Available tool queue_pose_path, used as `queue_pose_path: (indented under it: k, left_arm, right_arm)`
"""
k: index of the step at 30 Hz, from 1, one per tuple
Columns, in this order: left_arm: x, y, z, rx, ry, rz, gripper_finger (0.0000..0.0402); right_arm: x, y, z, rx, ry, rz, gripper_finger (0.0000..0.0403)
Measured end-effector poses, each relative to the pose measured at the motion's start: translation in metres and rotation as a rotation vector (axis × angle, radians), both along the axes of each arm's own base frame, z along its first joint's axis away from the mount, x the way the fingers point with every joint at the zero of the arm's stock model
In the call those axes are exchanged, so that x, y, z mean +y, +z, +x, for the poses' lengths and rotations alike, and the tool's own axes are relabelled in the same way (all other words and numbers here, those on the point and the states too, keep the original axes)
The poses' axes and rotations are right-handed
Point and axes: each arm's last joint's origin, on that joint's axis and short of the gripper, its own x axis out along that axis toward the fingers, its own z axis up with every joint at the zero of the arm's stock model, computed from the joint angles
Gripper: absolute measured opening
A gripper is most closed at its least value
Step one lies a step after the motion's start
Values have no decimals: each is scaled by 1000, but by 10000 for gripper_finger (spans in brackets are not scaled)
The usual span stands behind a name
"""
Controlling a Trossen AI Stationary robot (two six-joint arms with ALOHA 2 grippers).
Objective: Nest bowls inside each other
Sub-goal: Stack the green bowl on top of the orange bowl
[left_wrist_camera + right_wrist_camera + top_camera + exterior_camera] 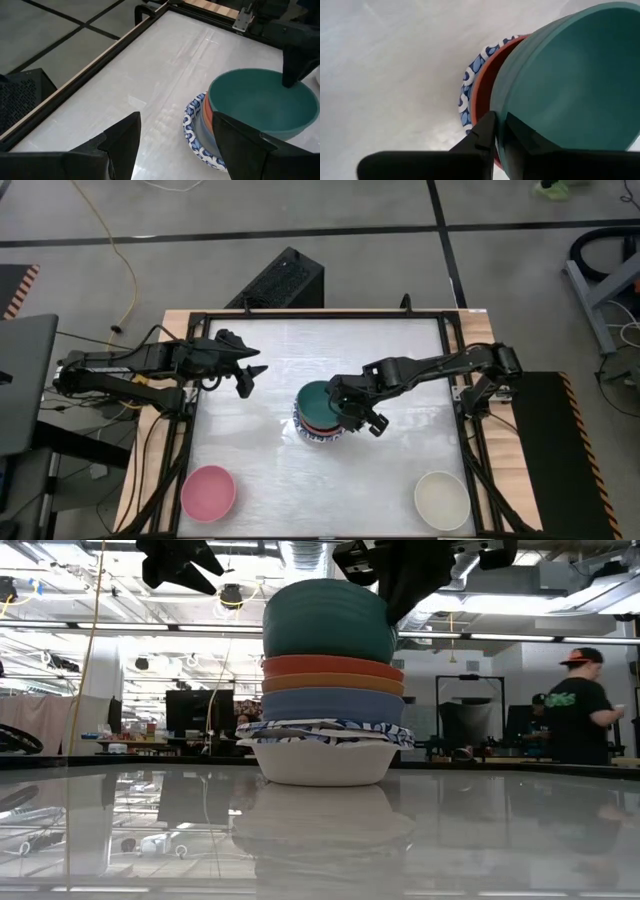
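The table spreads below my fingers, and the stack of bowls stands at its middle, right under my right gripper. That gripper's fingers straddle the rim of the top green bowl, barely parted around it, so I judge I am gripping it. My left gripper hovers with fingers apart, well clear. Next I must fetch the pink bowl or cream bowl, both far off.
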Motion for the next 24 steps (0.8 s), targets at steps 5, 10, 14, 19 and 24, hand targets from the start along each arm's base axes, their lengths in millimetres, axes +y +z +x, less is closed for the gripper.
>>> queue_pose_path:
  k: [5, 10, 14, 19, 24]
  left_arm:
    - [0, 0, 0, 0, 0, 0, 233]
    - [0, 0, 0, 0, 0, 0, 233]
    - [0, 0, 0, 0, 0, 0, 233]
    - [0, 0, 0, -1, 0, -1, 233]
    - [0, 0, 0, -2, 1, -4, 233]
  right_arm:
    - [-2, -1, -1, 16, -13, 4, 59]
    - [-4, -1, -1, 21, -43, 20, 85]
    - [-6, -1, -1, 27, -90, 41, 115]
    - [-7, 1, -1, 20, -123, 68, 149]
    - [-8, 8, -4, -6, -137, 80, 156]
